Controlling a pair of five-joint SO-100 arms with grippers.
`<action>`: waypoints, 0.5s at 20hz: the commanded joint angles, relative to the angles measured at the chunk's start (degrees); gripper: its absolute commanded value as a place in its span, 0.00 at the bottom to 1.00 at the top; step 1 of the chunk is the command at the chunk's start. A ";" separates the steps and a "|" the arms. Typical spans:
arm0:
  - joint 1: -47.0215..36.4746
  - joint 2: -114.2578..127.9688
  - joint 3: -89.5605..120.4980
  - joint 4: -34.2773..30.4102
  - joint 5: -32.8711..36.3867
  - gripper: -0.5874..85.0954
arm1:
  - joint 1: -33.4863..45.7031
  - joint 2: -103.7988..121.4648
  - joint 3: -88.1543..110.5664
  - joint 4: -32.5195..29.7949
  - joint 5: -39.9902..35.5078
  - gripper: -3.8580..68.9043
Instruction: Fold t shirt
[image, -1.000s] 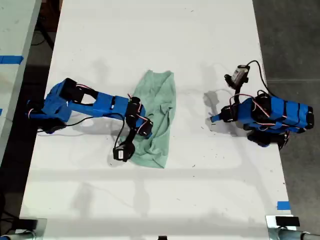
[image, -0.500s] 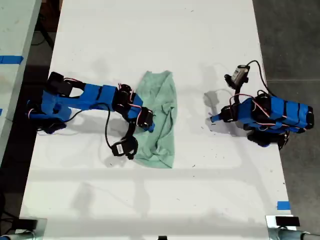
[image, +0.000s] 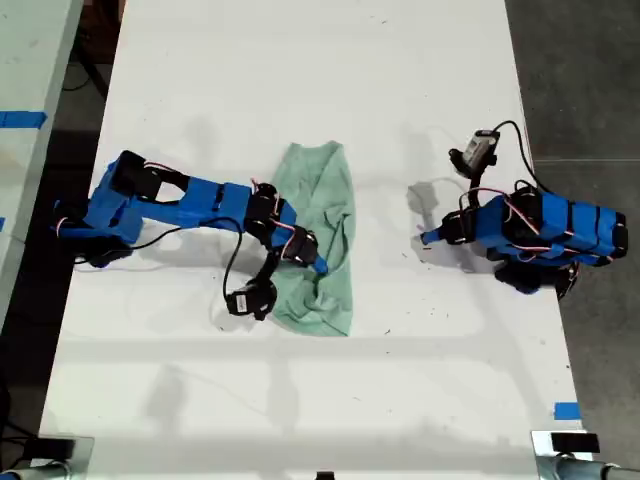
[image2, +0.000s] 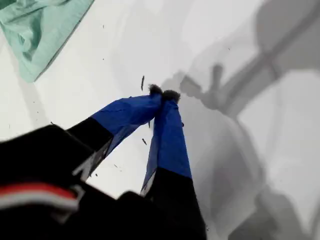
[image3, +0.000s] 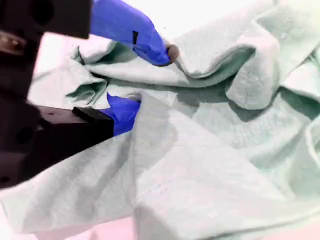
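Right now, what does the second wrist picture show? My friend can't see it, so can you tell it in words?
My second gripper is open over the wrinkled mint-green t shirt. One blue finger lies on top of the cloth, and the other is tucked under a fold. The shirt fills nearly the whole picture.

The t shirt (image: 320, 240) lies on the desk (image: 310, 80), lengthwise up and down the exterior view. My second gripper (image: 312, 260) sits on the t shirt, reaching in from the exterior view's left. My first gripper (image: 428, 237) rests well apart from the t shirt, toward the exterior view's right, over bare desk.
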 joint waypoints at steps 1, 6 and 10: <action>-1.58 4.04 -3.78 -3.08 9.84 0.22 | 0.44 0.97 3.69 -0.44 -0.70 0.05; -2.81 4.22 -3.60 -4.31 14.50 0.23 | 0.44 0.97 3.69 -0.44 -0.62 0.05; -7.38 -5.54 -3.60 5.01 -3.52 0.22 | 0.44 0.97 3.69 -0.44 -0.62 0.05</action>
